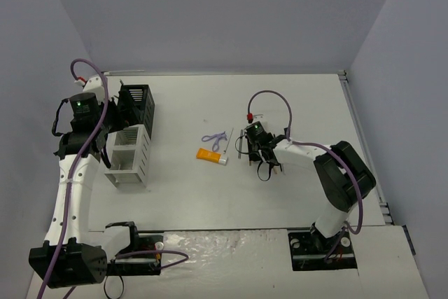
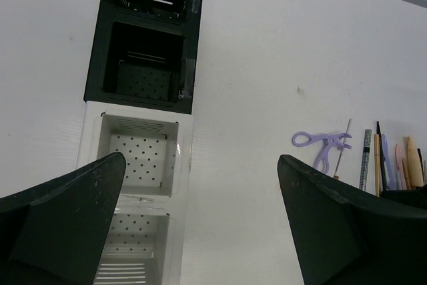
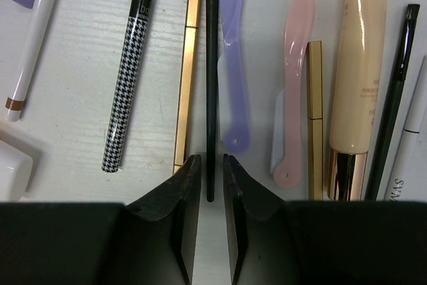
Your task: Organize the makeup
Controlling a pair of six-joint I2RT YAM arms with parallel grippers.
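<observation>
Right gripper (image 3: pixel 211 161), middle of worktop (image 1: pixel 315 103): jaws nearly closed astride end of thin black pencil (image 3: pixel 211 65); clamp cannot be told.

Risk judged: pencil taken at end could swing, slip; gold pencil (image 3: pixel 190 65), lilac spatula (image 3: pixel 233 65) just beside could be dragged.

Ten slim items (image 3: pixel 130 65) counted in row. One orange tube (image 1: pixel 207 154), one purple looped tool (image 2: pixel 320 143) beside.

Left edge: one four-bay rack (image 1: pixel 140 162); left gripper (image 2: pixel 201 161) spread wide, empty, above.

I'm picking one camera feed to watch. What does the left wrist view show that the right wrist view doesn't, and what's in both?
Only left wrist: the black-and-white rack with its compartments, framed by the open left pincer. Only right wrist: the thin black pencil lying between the narrowly parted jaws of the right pincer. Both: the houndstooth pencil, lilac spatula and pink spatula in the row.
</observation>
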